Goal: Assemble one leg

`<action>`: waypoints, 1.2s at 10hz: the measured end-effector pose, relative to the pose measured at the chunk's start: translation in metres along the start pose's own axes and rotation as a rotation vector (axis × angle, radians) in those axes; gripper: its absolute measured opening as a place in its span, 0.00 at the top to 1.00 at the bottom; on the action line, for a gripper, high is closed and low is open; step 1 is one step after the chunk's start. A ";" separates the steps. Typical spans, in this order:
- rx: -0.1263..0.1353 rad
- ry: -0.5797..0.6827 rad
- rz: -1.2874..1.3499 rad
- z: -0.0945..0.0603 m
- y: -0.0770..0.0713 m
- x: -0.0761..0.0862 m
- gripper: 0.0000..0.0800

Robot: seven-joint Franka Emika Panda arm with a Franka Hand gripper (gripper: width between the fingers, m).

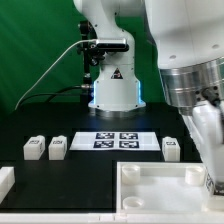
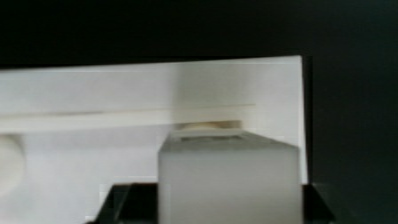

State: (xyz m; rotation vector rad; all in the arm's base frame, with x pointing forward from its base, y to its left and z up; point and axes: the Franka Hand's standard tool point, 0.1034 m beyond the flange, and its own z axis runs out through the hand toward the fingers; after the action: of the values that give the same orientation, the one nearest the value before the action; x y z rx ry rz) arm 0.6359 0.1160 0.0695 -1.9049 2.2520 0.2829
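Note:
In the wrist view a white leg (image 2: pixel 231 170) stands upright between my gripper's (image 2: pixel 228 208) two dark fingers (image 2: pixel 135 206), which close against its sides. It stands in a corner socket of the large white square panel (image 2: pixel 143 100), near that panel's edge. In the exterior view my gripper (image 1: pixel 211 183) is low at the exterior view's right, over the panel (image 1: pixel 150 190). Three more legs lie on the black table: two side by side (image 1: pixel 35 148) (image 1: pixel 58 147) at the exterior view's left, and one (image 1: pixel 171 148) right of the marker board.
The marker board (image 1: pixel 115 140) lies flat in the middle of the table, in front of the robot base (image 1: pixel 113 85). Another white part (image 1: pixel 5 182) shows at the lower edge of the exterior view's left. A green curtain hangs behind.

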 end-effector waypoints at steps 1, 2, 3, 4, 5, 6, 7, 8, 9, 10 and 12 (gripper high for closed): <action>-0.001 0.000 -0.049 0.000 0.000 0.000 0.63; 0.000 0.010 -0.136 0.002 0.002 -0.001 0.56; 0.007 0.034 -0.263 0.009 0.008 -0.006 0.33; 0.002 0.046 -0.479 0.012 0.011 -0.007 0.33; -0.008 0.058 -0.676 0.012 0.012 -0.007 0.22; -0.008 0.058 -0.712 0.012 0.011 -0.006 0.20; -0.011 0.060 -0.819 0.012 0.011 -0.004 0.20; -0.014 0.060 -0.925 0.012 0.010 -0.004 0.19; -0.029 0.064 -1.027 0.011 0.010 -0.002 0.19; -0.095 0.084 -1.296 0.003 0.007 0.005 0.19; -0.111 0.099 -1.363 -0.001 0.004 0.000 0.20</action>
State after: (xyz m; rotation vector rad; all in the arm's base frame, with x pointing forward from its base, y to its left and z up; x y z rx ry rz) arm 0.6319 0.1162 0.0703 -2.9670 0.5512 0.0825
